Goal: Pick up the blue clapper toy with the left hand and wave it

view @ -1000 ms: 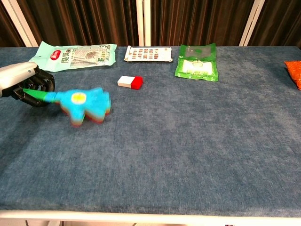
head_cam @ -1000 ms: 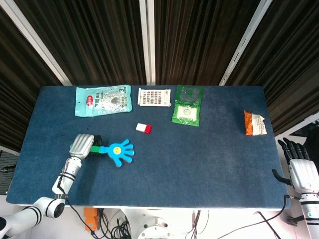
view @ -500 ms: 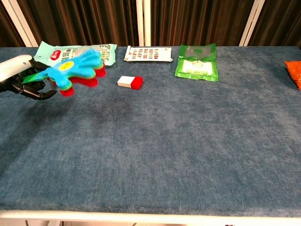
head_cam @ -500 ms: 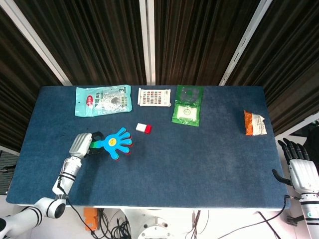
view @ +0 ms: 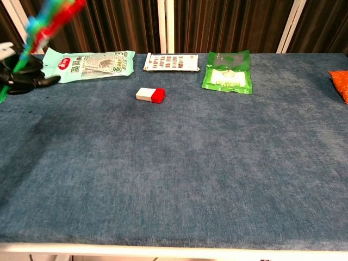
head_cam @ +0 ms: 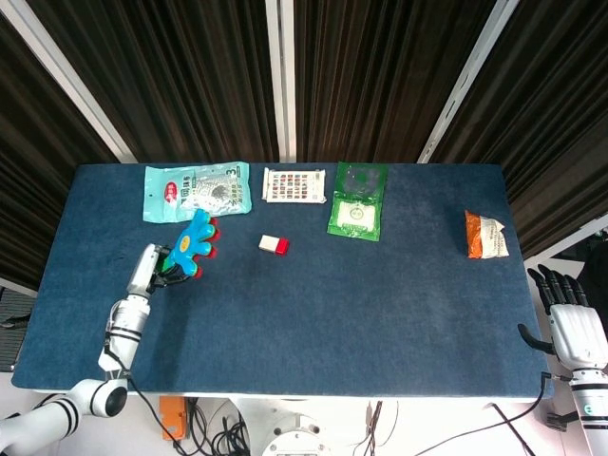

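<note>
Swung upward from its low, near-flat position a second earlier, the blue clapper toy (head_cam: 193,244) stood raised above the left side of the table (head_cam: 380,313), its hand-shaped plastic paddles, blue over red, tipped toward the teal foil snack bag (head_cam: 197,191). In the chest view the toy showed only as a motion-blurred streak at the upper left corner. The left hand (head_cam: 152,269) gripped the toy's green handle, dark fingers wrapped around it, though how tightly was hard to judge. At the table's far right edge the right hand (head_cam: 575,323) hung off the tabletop, fingers extended and apart, holding nothing. On the dark blue felt-like cloth lay a small white-and-red block (head_cam: 274,244), a flat card packet (head_cam: 294,185), a glossy green pouch (head_cam: 357,202) and a crinkled orange wrapper (head_cam: 484,235).
</note>
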